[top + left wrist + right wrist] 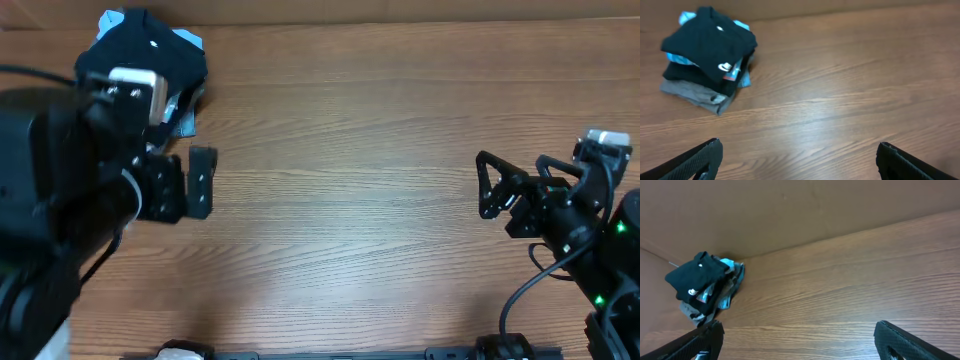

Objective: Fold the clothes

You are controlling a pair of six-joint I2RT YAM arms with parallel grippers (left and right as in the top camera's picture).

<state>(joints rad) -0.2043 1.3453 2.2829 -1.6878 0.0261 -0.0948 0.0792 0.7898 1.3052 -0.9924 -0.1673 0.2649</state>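
While both arms are hanging over the near part of the wooden table [350,150], neither one is holding anything. The left gripper [799,152] is standing fully spread: in its wrist view its two dark fingers [700,160] are showing only at the bottom corners, with bare wood lying between them. The right gripper [799,330] is also standing wide apart, its fingertips sitting at the two lower corners of its own view above bare wood. From overhead, the left gripper [190,185] is hovering at the left side of the table and the right gripper [500,190] at the right side, well apart from each other.

Farther back, at the far left corner of the table, a small stack of folded garments is resting. The dark navy-black T-shirt [705,42] is lying folded on top of it, with its small white logo [720,28] facing up. A light blue shirt [686,18] is peeking out from under its edges, and a grey garment [690,92] is forming the bottom layer, touching the wood. Both grippers are staying well clear of this stack, the left one being the nearer.

Behind the stack, a plain brown wall [790,215] is closing off the far edge of the table.
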